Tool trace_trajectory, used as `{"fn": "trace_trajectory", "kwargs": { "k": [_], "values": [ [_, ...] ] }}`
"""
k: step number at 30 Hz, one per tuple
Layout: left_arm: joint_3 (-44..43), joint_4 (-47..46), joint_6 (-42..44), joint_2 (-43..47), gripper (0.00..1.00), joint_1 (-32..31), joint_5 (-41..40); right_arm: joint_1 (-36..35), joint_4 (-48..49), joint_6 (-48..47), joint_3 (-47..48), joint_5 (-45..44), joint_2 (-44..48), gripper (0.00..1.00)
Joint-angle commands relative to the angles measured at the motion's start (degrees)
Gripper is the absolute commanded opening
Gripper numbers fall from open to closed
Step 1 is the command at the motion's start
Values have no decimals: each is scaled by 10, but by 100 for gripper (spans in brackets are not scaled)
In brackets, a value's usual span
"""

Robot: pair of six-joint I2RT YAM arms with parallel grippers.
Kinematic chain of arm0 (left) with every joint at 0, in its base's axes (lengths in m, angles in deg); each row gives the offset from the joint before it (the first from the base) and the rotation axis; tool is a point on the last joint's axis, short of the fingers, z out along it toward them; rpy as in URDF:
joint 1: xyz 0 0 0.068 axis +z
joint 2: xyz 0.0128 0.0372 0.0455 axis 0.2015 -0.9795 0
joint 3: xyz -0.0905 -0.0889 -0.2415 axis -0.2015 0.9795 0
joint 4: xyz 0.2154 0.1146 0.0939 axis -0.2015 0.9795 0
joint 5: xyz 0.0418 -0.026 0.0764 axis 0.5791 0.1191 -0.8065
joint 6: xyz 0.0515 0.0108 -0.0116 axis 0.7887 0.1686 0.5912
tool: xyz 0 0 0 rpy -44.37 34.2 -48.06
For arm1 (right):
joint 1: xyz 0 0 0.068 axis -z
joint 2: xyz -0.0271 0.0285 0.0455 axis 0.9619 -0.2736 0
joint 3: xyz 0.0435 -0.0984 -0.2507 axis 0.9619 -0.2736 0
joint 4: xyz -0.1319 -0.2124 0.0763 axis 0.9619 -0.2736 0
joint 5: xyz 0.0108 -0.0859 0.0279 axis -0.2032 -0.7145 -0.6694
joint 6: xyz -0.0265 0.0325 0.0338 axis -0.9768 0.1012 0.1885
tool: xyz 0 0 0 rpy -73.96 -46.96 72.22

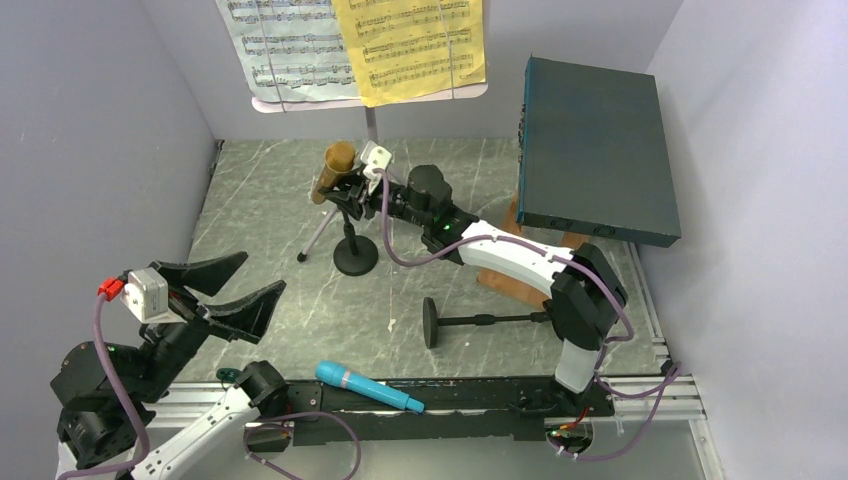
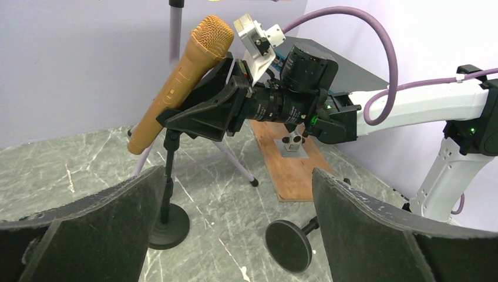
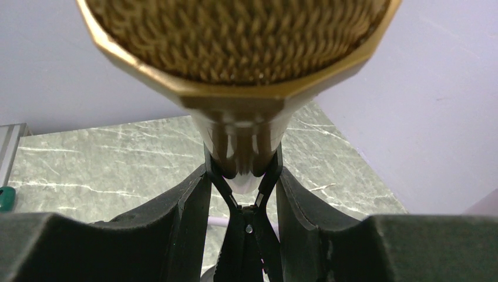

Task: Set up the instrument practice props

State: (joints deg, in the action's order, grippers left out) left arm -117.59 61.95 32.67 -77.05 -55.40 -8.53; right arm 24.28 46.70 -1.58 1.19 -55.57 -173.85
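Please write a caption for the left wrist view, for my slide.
Right tool grips the upright holder carrying the gold microphone; second holder lies tipped.

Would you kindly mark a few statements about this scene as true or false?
1. The gold microphone sits in the clip of the upright mic holder. True.
2. The blue microphone sits in the second mic holder. False: it lies loose, apart from both holders, and the second one lies on its side.
3. The left arm's fingers stand wide open, holding nothing. True.
4. The yellow page lies flat beside the blue microphone. False: it stands on the music desk beside the white page.
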Motion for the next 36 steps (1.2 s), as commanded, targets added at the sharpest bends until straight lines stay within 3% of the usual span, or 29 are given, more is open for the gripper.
{"fn": "trace_trajectory", "kwargs": {
  "k": [1, 9, 19, 24, 32, 36],
  "values": [
    [1, -9, -4, -1, 99, -3, 3, -11, -150, -8, -49, 11, -18, 22],
    [9, -13, -23, -20, 99, -2, -2, -12, -194, -29, -50, 30, -13, 22],
    [51, 40, -124, -110, 99, -3, -115, 8, -381, -75, 47, 108, -31, 22],
    [80, 37, -168, -179, 99, -3, -173, 19, -423, -80, 80, 145, -73, 22],
    [20, 39, -144, -277, 99, 0, -176, 29, -386, -51, 70, 171, -78, 23],
    [-10, 27, -130, -308, 100, 44, -117, 35, -376, -49, 54, 178, -81, 23]
  ]
}}
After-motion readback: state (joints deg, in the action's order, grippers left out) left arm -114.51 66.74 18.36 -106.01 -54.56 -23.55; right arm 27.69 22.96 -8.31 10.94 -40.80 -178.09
